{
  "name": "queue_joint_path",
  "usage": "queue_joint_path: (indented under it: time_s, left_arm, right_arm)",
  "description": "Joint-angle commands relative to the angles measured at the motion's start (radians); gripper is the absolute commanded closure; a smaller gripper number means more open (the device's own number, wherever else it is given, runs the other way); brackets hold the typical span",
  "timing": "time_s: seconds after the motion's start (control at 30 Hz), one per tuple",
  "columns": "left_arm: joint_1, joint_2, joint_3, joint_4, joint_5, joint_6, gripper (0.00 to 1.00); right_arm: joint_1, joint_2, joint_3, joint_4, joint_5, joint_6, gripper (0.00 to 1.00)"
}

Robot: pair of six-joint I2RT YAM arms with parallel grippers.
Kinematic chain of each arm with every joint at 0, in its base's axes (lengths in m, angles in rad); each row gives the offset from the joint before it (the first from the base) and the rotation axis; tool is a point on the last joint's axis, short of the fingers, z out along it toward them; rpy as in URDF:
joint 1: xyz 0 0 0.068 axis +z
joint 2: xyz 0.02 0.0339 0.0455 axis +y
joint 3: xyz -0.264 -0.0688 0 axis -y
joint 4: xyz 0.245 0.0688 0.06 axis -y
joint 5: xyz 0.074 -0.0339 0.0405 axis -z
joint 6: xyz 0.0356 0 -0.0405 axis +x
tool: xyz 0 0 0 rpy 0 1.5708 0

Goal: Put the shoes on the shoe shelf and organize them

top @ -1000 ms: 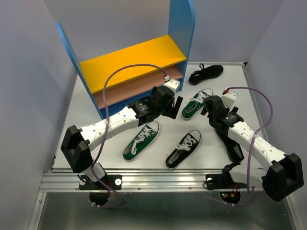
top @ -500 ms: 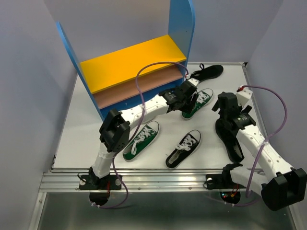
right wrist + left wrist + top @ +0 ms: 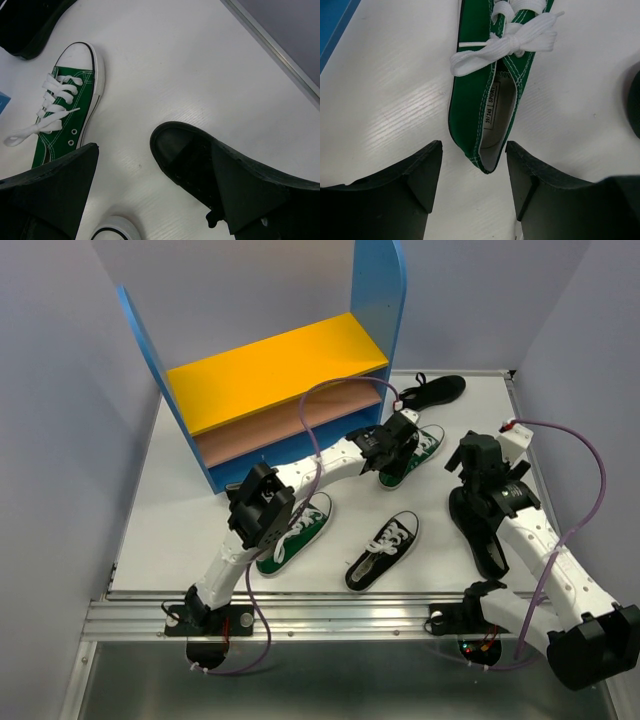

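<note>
One green sneaker point(image 3: 480, 100) is lying on the table point(image 3: 180, 510) just right of the shoe shelf point(image 3: 380, 300). The left gripper point(image 3: 473, 150) is straddling the sneaker's heel, its jaws standing spread close on either side, not clamped on it. Farther right of the shelf, the right gripper point(image 3: 154, 150) is hanging wide open above an all-black shoe point(image 3: 185, 155).

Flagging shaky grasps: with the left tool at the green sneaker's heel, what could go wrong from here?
The left tool straddles only the heel tip of the green sneaker; closing there may crush the soft collar and slip off. Its loose laces could snag on the shoe shelf during placement.
</note>
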State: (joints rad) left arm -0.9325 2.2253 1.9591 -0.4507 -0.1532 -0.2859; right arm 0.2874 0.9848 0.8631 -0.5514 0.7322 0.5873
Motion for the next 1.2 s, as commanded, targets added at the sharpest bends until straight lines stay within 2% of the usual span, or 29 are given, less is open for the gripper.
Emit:
queue_joint_path:
  time_s: [0.0, 0.07, 0.1, 0.37, 0.47, 0.6, 0.77, 1.0, 1.17]
  left_arm:
    - [0.011, 0.014, 0.058, 0.033, 0.001, -0.015, 0.36]
    - [0.015, 0.039, 0.07, 0.03, -0.022, -0.022, 0.37]
    - [0.018, 0.043, 0.07, 0.036, -0.028, -0.025, 0.41]
    - [0.021, 0.059, 0.038, 0.053, -0.016, -0.035, 0.43]
    - [0.02, 0.01, 0.005, 0.073, -0.016, -0.03, 0.43]
    - [0.018, -0.065, -0.034, 0.11, -0.063, -0.019, 0.37]
    - [0.02, -0.116, -0.045, 0.141, -0.121, -0.007, 0.39]
    - [0.024, -0.041, 0.029, 0.11, -0.12, -0.018, 0.41]
    - [0.034, 0.016, 0.046, 0.112, -0.049, -0.019, 0.42]
  right_arm:
    - [-0.002, 0.003, 0.025, -0.004, 0.012, -0.009, 0.0]
    - [-0.002, 0.006, 0.022, -0.004, 0.009, -0.007, 0.0]
    - [-0.002, 0.006, 0.022, -0.004, 0.004, -0.007, 0.0]
    - [-0.002, 0.011, 0.016, -0.004, -0.04, 0.009, 0.0]
    - [-0.002, 0.021, 0.024, -0.004, -0.048, 0.009, 0.0]
    - [-0.002, 0.032, 0.034, -0.004, -0.05, 0.011, 0.0]
    - [-0.002, 0.035, 0.036, -0.004, -0.051, 0.016, 0.0]
    - [-0.002, 0.018, 0.024, -0.005, -0.054, 0.016, 0.0]
    - [-0.002, 0.02, 0.02, -0.012, -0.057, 0.023, 0.0]
